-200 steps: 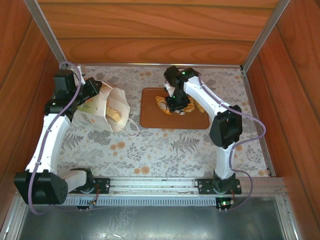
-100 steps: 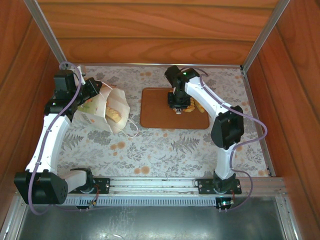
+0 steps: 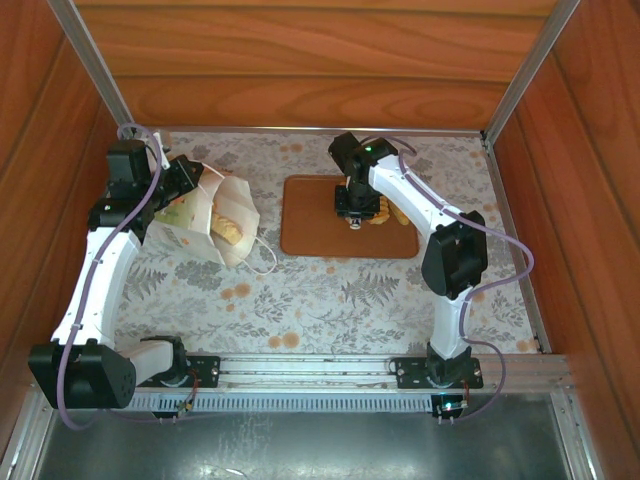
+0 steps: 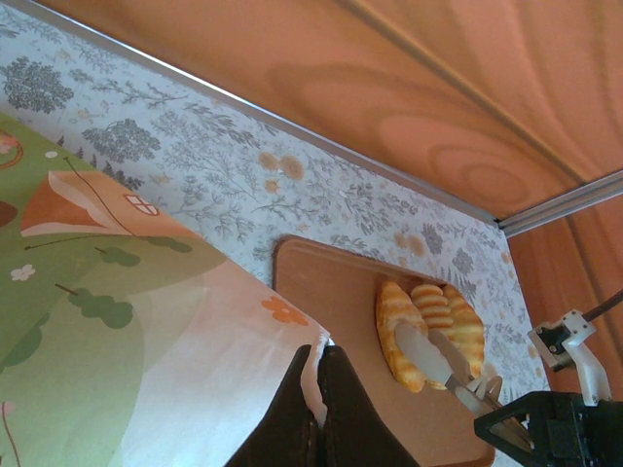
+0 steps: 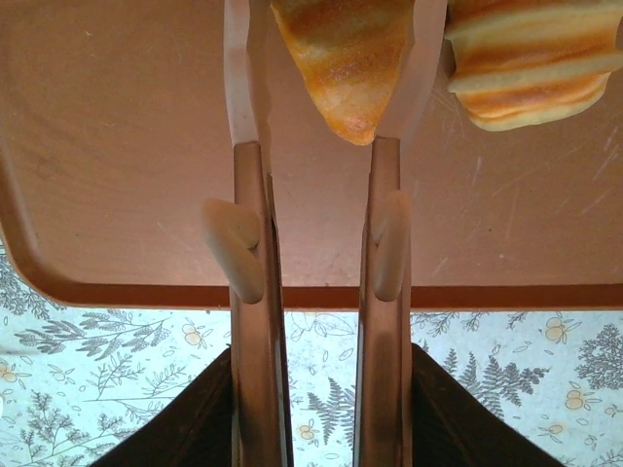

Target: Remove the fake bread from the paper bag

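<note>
Left gripper (image 4: 321, 394): clenched on paper bag (image 4: 146, 331) rim; hold mouth wide.
Right gripper (image 3: 356, 208): parted astride fake bread (image 5: 341, 58) on tray (image 5: 127, 146).
Next: rise straight, swing 9 o'clock.

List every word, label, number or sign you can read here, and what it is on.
No text can be read.
The paper bag, left wrist view: picture print only (house, bushes, flower), no letters in view.
The same bag, top view: print too small to read.
</note>
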Controlling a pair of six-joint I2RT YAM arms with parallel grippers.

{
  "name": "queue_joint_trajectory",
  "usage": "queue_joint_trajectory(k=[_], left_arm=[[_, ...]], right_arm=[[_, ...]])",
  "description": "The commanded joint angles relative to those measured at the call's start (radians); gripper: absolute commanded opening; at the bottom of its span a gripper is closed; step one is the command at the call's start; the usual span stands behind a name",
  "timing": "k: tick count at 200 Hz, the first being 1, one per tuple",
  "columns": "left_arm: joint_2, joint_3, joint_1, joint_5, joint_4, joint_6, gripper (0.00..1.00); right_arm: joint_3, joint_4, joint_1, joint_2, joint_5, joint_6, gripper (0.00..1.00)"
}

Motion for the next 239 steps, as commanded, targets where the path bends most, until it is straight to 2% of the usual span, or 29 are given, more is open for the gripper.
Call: queue_joint_trajectory(k=[1,35,100,143,211,239], left_arm=[[-0.005,0.0,0.009,0.013,0.032,-0.006,0.0],[-0.008,-0.001,0.01,0.011,0.032,-0.008,0.0],[0.0,0.004,0.008,0.014,0.034,-0.013,0.0],[0.008,0.008,0.009,0.022,0.038,-0.017,0.0],[-0.015,-0.013,0.01,0.002,0.036,-0.01,0.0],[-0.016,-0.017,0.009,-0.001,0.036,-0.012,0.0]], right_arm=[[0.002,0.007,-0.004,0.013,0.03,-0.006,0.42],[0.012,0.011,-0.004,0.019,0.028,-0.006,0.41],[0.007,0.007,-0.005,-0.022,0.036,-0.021,0.5],[0.002,0.012,-0.004,-0.035,0.04,-0.034,0.49],[-0.061,0.059,-0.002,-0.136,0.003,-0.102,0.5],[-0.1,0.084,-0.003,-0.185,-0.05,-0.134,0.5]])
